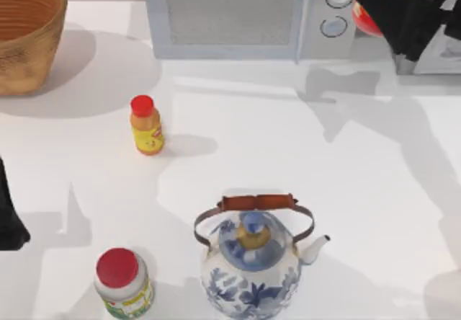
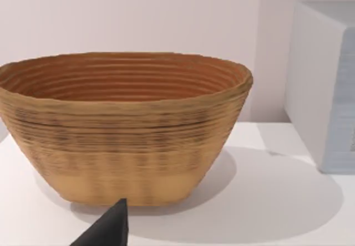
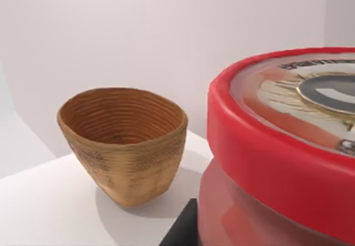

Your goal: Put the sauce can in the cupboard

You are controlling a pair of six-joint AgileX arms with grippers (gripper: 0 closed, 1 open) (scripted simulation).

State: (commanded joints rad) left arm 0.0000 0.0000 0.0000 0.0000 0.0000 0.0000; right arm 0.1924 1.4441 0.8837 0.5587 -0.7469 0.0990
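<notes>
Right gripper (image 1: 392, 10), black and raised at the far right corner of the top view, is clamped on the sauce can (image 1: 367, 19), whose red side peeks out beside the microwave's knobs; from the right wrist view the can (image 3: 288, 146) sits very close, its red rim and printed silver top facing up. Below it spreads the white worktop (image 1: 288, 147). A white microwave (image 1: 245, 14) stands along the far edge with its door closed and two round knobs at its right. At the far left corner sits a woven basket (image 1: 25, 35); the left wrist view looks into the basket (image 2: 125, 124), which holds nothing on the part of its ribbed inner wall that can be seen. Near the front edge stands a blue and white teapot (image 1: 252, 269), lid on, brown handle arched above it, spout pointing right. Left of the teapot is a white jar (image 1: 124, 284) with a red lid. Towards the middle left stands a small yellow bottle (image 1: 146, 125), red cap on. Left gripper (image 1: 11, 219) rests at the left edge, and I cannot tell its state.
</notes>
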